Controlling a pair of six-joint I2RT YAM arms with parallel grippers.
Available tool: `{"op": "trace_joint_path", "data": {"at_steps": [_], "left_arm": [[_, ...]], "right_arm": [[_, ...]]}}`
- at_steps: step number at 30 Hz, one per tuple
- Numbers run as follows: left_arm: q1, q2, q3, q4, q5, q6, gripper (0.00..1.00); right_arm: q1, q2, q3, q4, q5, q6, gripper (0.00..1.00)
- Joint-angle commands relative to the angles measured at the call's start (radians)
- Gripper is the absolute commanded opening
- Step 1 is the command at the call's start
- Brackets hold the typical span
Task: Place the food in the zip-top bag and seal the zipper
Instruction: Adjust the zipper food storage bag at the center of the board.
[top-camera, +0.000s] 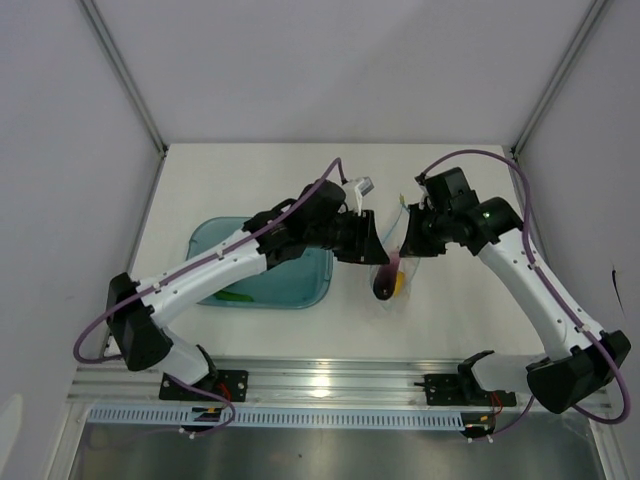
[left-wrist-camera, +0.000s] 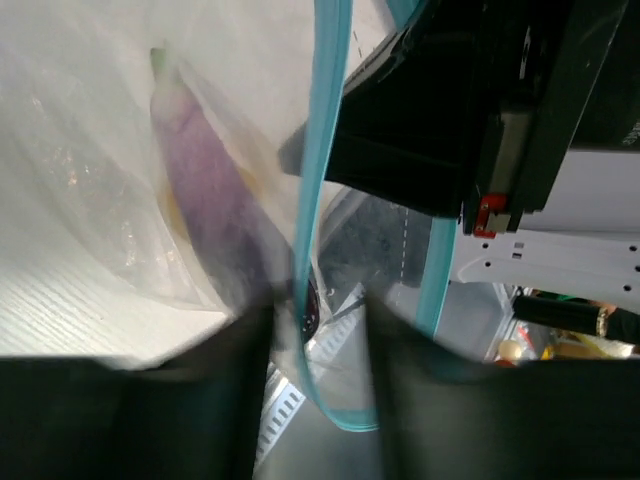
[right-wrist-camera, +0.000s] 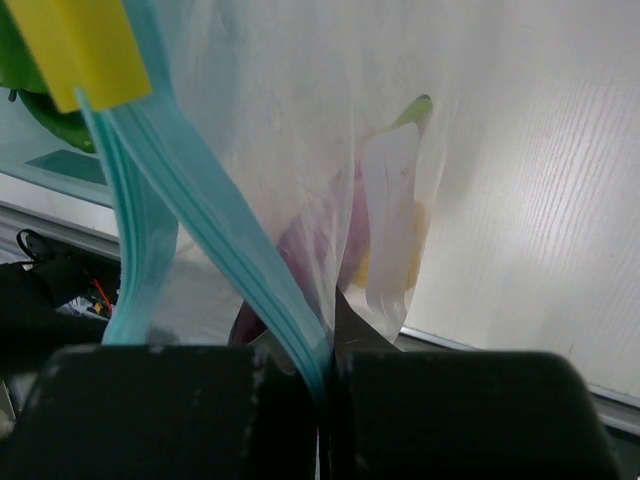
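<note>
The clear zip-top bag hangs between my two grippers above the table. The pink-purple piece and the yellow-orange fruit lie inside it at the bottom; both show through the plastic in the right wrist view. My right gripper is shut on the blue-teal zipper at the bag's top edge. My left gripper has its jaws apart, with a loop of the zipper hanging between them. The green vegetable lies in the teal tray.
The translucent teal tray sits left of the bag, under my left arm. A yellow tab is fixed on the zipper's end. The metal rail runs along the near edge, and white walls enclose the table.
</note>
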Motion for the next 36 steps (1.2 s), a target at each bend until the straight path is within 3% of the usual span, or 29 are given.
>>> {"op": "trace_joint_path", "data": {"at_steps": [1,4,7,10,14,16,20,25,28,31,33,36], "left_arm": [[-0.008,0.033,0.128,-0.036,0.001,0.053,0.30],[-0.013,0.042,0.238,-0.088,0.010,0.078,0.01],[-0.031,0.015,0.294,-0.064,0.050,0.070,0.01],[-0.048,-0.021,0.253,0.030,0.129,0.026,0.00],[-0.033,0.017,0.158,0.064,0.110,0.010,0.00],[-0.005,0.080,0.130,0.117,0.200,-0.045,0.01],[-0.007,0.085,0.108,0.182,0.225,-0.074,0.00],[-0.008,0.096,0.297,0.104,0.251,-0.056,0.01],[-0.023,0.065,0.317,0.184,0.320,-0.095,0.01],[-0.016,0.036,0.258,0.173,0.269,-0.079,0.00],[0.016,0.074,0.190,0.157,0.273,-0.089,0.01],[0.050,0.105,0.058,0.266,0.324,-0.149,0.01]], "right_arm": [[-0.013,-0.019,0.070,0.007,0.016,0.002,0.00],[-0.018,-0.019,0.159,-0.062,0.117,-0.016,0.00],[0.005,-0.051,0.240,-0.113,0.185,-0.025,0.00],[0.011,-0.114,0.283,-0.098,0.172,-0.001,0.00],[-0.022,-0.127,0.120,-0.015,0.078,0.001,0.00],[-0.023,-0.085,-0.002,0.025,0.062,-0.004,0.00],[-0.003,-0.083,-0.060,0.039,0.143,-0.009,0.00],[-0.016,-0.085,0.114,-0.062,0.237,-0.044,0.00],[0.013,-0.088,0.269,-0.141,0.302,-0.038,0.00],[0.030,-0.126,0.290,-0.136,0.315,-0.029,0.00],[0.016,-0.146,0.218,-0.097,0.275,-0.030,0.00],[-0.006,-0.122,0.058,-0.035,0.234,-0.035,0.00]]}}
